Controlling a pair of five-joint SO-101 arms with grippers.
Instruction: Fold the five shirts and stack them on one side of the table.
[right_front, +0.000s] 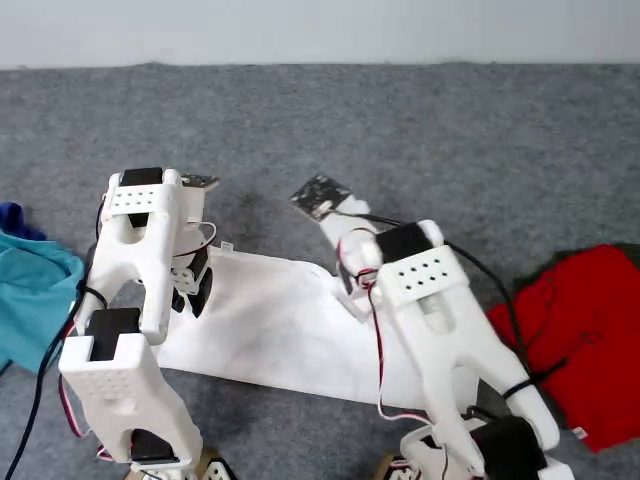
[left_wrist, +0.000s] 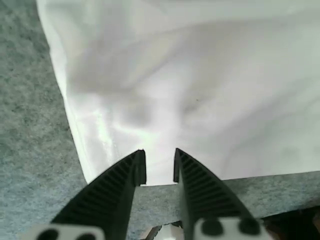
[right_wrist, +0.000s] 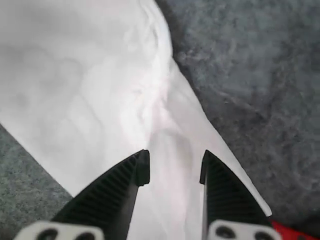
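A white shirt (right_front: 270, 330) lies spread flat on the grey table between my two arms. My left gripper (right_front: 192, 285) hangs low over the shirt's left edge. In the left wrist view its fingers (left_wrist: 160, 167) stand a little apart above the hem of the white cloth (left_wrist: 200, 75), with nothing between them. My right gripper (right_front: 352, 285) sits at the shirt's upper right part. The right wrist view has it (right_wrist: 172, 167) open wider over a creased strip of the white shirt (right_wrist: 75, 90), holding nothing.
A teal shirt (right_front: 30, 290) lies at the left edge, with a dark blue one (right_front: 12, 218) behind it. A red shirt (right_front: 585, 320) sits at the right, a dark cloth edge (right_front: 560, 258) peeking out behind it. Bare grey table (right_front: 450, 140) stretches across the back.
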